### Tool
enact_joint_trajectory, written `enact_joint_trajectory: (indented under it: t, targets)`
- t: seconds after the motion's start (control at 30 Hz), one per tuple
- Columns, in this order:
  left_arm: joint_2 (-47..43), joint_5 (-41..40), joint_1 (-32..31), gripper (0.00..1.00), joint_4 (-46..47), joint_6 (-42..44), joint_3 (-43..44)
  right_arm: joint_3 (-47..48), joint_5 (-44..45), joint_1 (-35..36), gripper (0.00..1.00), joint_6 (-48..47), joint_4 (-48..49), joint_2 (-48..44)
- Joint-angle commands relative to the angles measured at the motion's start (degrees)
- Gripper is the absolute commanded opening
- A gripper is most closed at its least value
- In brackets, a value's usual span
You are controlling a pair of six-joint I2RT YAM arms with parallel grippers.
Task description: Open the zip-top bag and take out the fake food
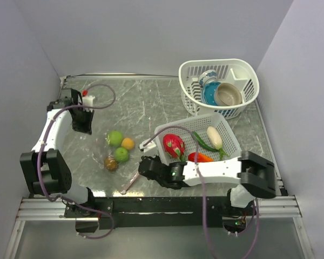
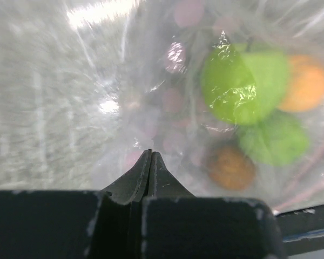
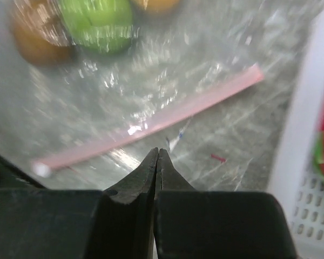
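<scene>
The clear zip-top bag (image 1: 105, 148) lies on the table, its pink zip strip (image 1: 130, 182) toward my right arm. Inside are two green balls (image 1: 115, 138), an orange (image 1: 128, 143) and a brown kiwi-like piece (image 1: 111, 163). My left gripper (image 1: 82, 128) is at the bag's far closed end. In the left wrist view its tips (image 2: 150, 152) are shut where the film (image 2: 97, 108) begins, with the green ball (image 2: 243, 81) beyond. My right gripper (image 1: 143, 163) is shut and empty. In the right wrist view it (image 3: 158, 151) is just short of the zip strip (image 3: 151, 127).
A white rectangular basket (image 1: 189, 121) beside my right arm holds a red fruit (image 1: 174, 144), a cream oblong (image 1: 214, 136), a green vegetable (image 1: 202, 141) and an orange-red piece (image 1: 201, 157). A round white basket (image 1: 218, 62) at back right holds a blue-patterned cup (image 1: 208, 80) and a tan bowl (image 1: 229, 94).
</scene>
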Motion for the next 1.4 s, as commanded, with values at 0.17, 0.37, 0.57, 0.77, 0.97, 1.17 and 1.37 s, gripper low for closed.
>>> enact_joint_trajectory:
  t: [0.17,0.37,0.57,0.77,0.97,1.17,1.37]
  targets:
    - [-8.61,5.39,-1.38,0.01,-10.31,-0.20,13.03,-1.39,-2.10,0.62,0.00,-0.66,8.27,7.35]
    - [-9.75,2.85,-2.61,0.01,-4.35,-0.47,1.96,0.89,-2.81,0.44,0.01,-1.44,11.70,11.40]
    - [-5.72,-7.77,-2.70,0.01,7.50,0.50,-9.91,3.88,-4.39,-0.44,0.11,-2.94,15.39,14.91]
    - [0.17,-12.79,-2.96,0.01,14.73,1.03,-14.57,5.11,-5.36,-1.32,0.15,-3.29,16.36,16.67]
    - [5.53,-20.36,-5.60,0.01,22.11,1.29,-18.09,4.33,-5.71,-1.41,0.44,-3.99,16.62,16.33]
    - [11.07,-22.83,-8.76,0.01,25.11,0.15,-18.71,2.91,-6.59,-1.76,0.64,-6.01,21.36,16.23]
    - [12.04,-21.08,-12.80,0.01,22.57,-2.48,-16.87,5.98,-8.96,-2.28,0.95,-9.26,27.51,17.55]
